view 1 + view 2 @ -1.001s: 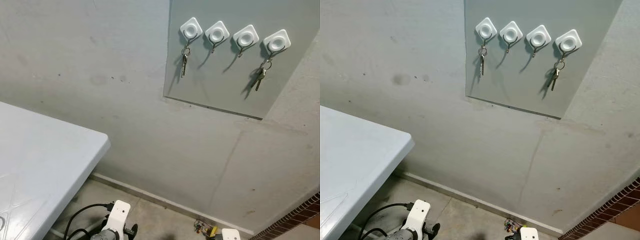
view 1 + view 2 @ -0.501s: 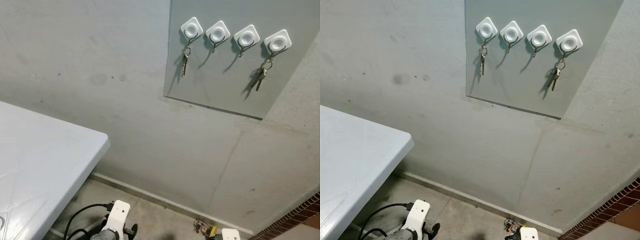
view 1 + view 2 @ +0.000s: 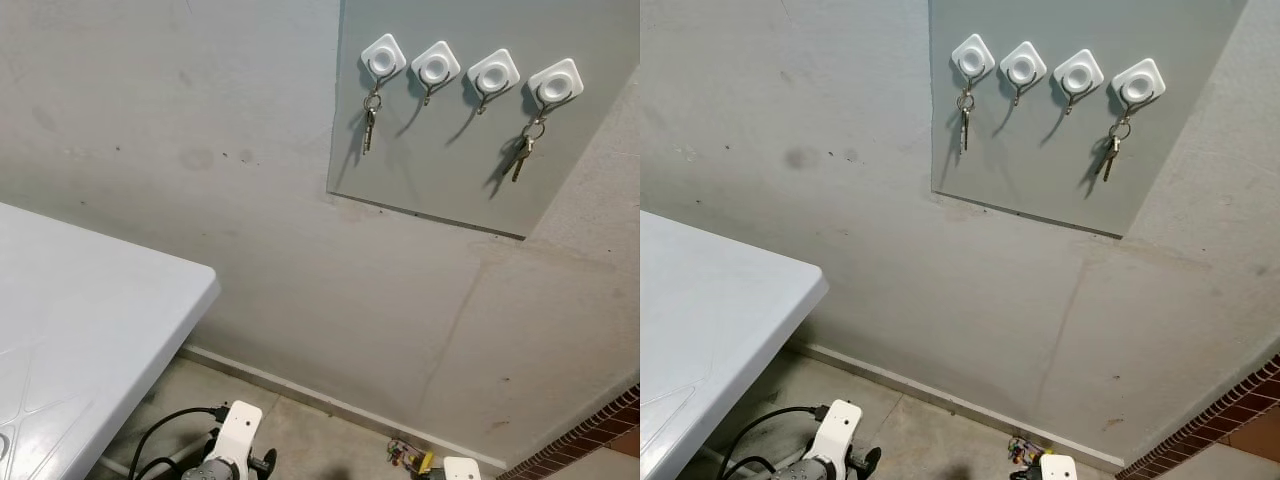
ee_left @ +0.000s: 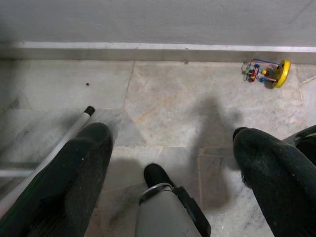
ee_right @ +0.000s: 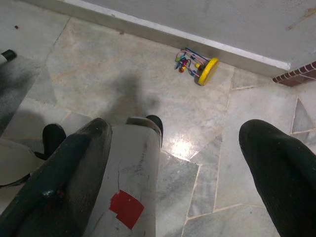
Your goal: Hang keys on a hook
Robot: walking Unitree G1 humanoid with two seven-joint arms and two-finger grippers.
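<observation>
Four white hooks sit in a row on a grey wall panel (image 3: 440, 190). One bunch of keys (image 3: 369, 122) hangs from the leftmost hook (image 3: 382, 57). Another bunch of keys (image 3: 520, 155) hangs from the rightmost hook (image 3: 554, 82). The two middle hooks (image 3: 435, 64) (image 3: 492, 73) are bare. Both arms hang low by the floor. My left gripper (image 4: 170, 133) is open over the marble tiles and holds nothing. My right gripper (image 5: 177, 128) is likewise open, with nothing between its fingers.
A white table (image 3: 90, 330) juts in from the left, its corner near the wall. A small yellow bead toy (image 3: 412, 458) lies on the floor by the skirting. Brickwork (image 3: 590, 440) starts at the lower right.
</observation>
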